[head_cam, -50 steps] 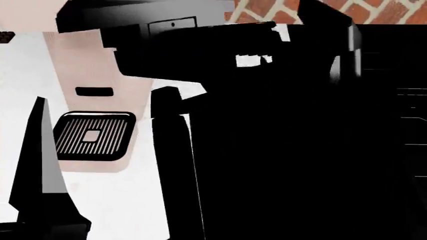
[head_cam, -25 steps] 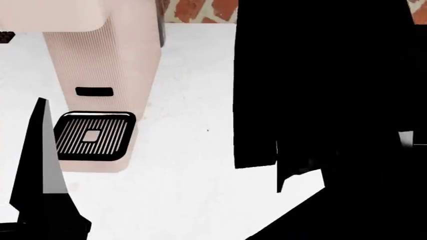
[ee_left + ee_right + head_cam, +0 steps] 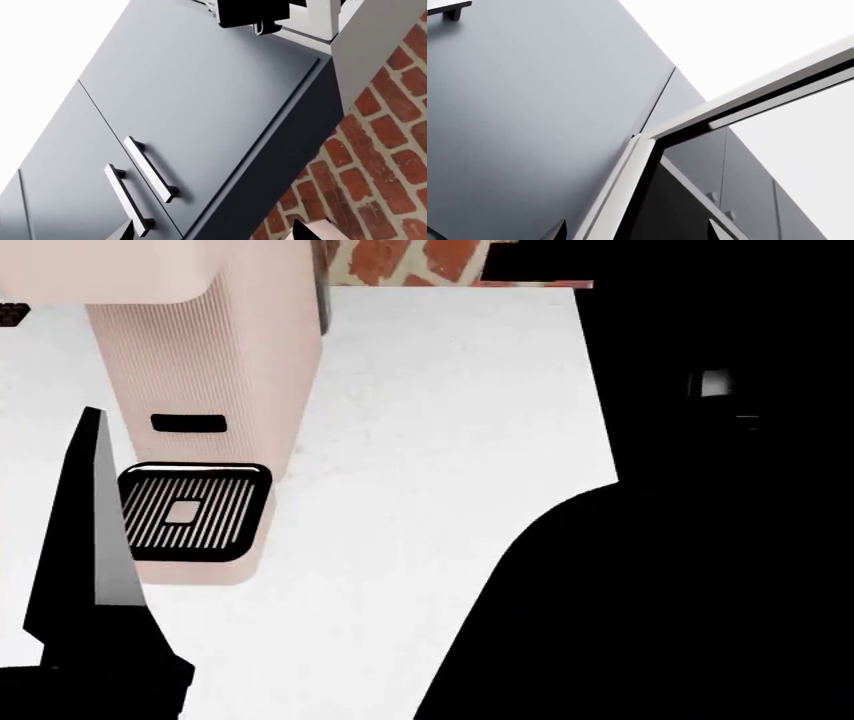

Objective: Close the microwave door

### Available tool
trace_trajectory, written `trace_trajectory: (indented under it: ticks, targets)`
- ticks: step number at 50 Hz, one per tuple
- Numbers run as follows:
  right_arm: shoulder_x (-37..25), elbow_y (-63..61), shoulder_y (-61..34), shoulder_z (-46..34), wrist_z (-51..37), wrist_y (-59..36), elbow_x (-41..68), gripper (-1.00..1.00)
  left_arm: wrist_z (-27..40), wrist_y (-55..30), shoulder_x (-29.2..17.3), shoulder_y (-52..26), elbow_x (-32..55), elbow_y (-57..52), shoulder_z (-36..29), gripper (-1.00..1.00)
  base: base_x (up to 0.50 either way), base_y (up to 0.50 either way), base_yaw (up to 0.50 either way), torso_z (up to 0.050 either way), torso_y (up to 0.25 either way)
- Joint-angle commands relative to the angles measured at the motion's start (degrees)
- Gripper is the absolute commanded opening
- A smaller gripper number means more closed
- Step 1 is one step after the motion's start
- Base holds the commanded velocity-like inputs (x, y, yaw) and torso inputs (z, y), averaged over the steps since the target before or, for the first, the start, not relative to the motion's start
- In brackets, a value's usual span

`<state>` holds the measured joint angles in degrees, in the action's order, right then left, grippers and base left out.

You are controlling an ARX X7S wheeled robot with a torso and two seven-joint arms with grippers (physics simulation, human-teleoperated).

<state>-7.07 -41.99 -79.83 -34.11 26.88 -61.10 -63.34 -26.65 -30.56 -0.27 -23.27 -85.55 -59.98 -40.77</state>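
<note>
In the right wrist view the microwave door (image 3: 627,200) shows as a pale frame edge around dark glass, running up between my fingertips. My right gripper (image 3: 636,232) is open, one tip on each side of that edge; whether it touches is unclear. A large black shape (image 3: 694,540) fills the right of the head view, and I cannot tell arm from microwave in it. My left gripper (image 3: 212,234) is open with nothing in it, pointing up at grey wall cabinets (image 3: 167,100). The left arm (image 3: 80,620) shows at the lower left.
A pink coffee machine (image 3: 200,390) with a black drip grille (image 3: 187,512) stands on the white counter (image 3: 427,460) at the left. Behind is a brick wall (image 3: 400,260). Cabinet doors overhead have bar handles (image 3: 150,170).
In the head view the black shape has moved right and down, uncovering more white counter. The coffee machine and left arm have barely shifted.
</note>
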Motion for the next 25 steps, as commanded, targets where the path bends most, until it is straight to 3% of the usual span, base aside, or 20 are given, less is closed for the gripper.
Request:
trace_trajectory:
  ticks: [1, 25]
  targets:
    - [-0.72, 1.72, -0.05, 1.98, -2.1, 0.25, 2.66, 1.0, -2.53, -5.52, -0.67, -4.22, -4.62, 0.0, -5.51, 1.0, 0.0, 0.0, 0.0, 0.0, 0.0]
    - [-1.69, 10.23, -4.79, 4.52, -4.5, 2.16, 7.46, 1.0, -2.27, -13.89, -4.45, -8.03, -8.04, 0.0, -12.88, 1.0, 0.0, 0.0, 0.0, 0.0, 0.0]
